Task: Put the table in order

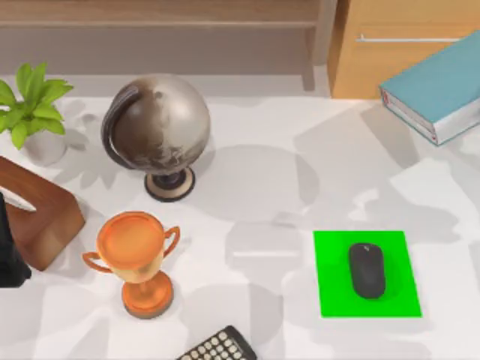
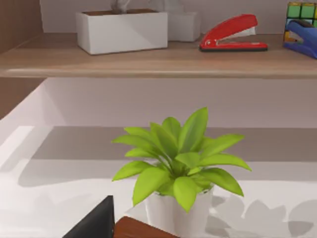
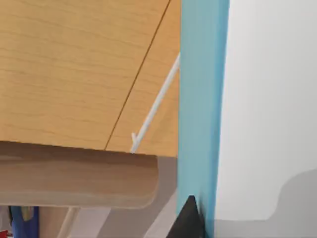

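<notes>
The right arm's fingers (image 3: 188,218) look clenched on the blue book (image 1: 439,86), up by the wooden drawers (image 1: 390,45), maybe to put it away. The left arm (image 1: 10,247) sits by the brown box (image 1: 41,214). The bench (image 1: 262,187) is white and smooth, spread under everything.

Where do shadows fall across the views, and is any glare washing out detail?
Top view: soft grey overlapping shadows mottle the table, heaviest beside the globe and round the trophy; no glare on the green mat or mouse. Left wrist view: the shelf throws a broad shadow band behind the potted plant. Right wrist view: grey shadow patches on both sides of the blue book.
</notes>
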Available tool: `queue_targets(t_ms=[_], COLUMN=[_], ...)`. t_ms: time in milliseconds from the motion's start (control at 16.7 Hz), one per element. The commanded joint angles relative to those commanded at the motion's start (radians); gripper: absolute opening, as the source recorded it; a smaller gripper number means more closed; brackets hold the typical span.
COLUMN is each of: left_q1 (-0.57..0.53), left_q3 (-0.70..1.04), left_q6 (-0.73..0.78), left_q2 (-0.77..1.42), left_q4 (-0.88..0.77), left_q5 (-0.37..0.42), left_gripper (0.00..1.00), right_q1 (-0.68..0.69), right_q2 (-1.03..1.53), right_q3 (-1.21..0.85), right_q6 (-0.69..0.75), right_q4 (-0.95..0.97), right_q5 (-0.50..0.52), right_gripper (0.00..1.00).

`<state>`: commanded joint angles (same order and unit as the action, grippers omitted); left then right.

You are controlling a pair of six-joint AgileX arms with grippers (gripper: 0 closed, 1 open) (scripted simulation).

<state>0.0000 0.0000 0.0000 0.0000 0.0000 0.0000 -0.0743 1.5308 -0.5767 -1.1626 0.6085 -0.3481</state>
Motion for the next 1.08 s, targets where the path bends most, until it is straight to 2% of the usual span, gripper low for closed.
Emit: queue_targets(t_ms=[240,480,720,1080], left_q1=[0.000,0.000,0.000,0.000], left_q3=[0.000,0.000,0.000,0.000], left_q6=[0.000,0.000,0.000,0.000], left_q2=[0.000,0.000,0.000,0.000], left_q4=[0.000,0.000,0.000,0.000], left_q5=[0.000,0.000,0.000,0.000], left_gripper=[1.00,1.00,1.00,1.00], right_q1=[-0.272,-0.425,-0.449,-0.446], right_q2=[0.108,0.246,0.344,0.346], right_q3=[-0.098,-0.236,-0.322,-0.321], right_q6=[-0.153,-0.247,-0.277,-0.278], right_q4=[0.032,0.062,0.075,0.075], right_q5=[-0.067,-0.105,-0.121,-0.121], right_gripper=[0.00,0.00,0.00,0.00])
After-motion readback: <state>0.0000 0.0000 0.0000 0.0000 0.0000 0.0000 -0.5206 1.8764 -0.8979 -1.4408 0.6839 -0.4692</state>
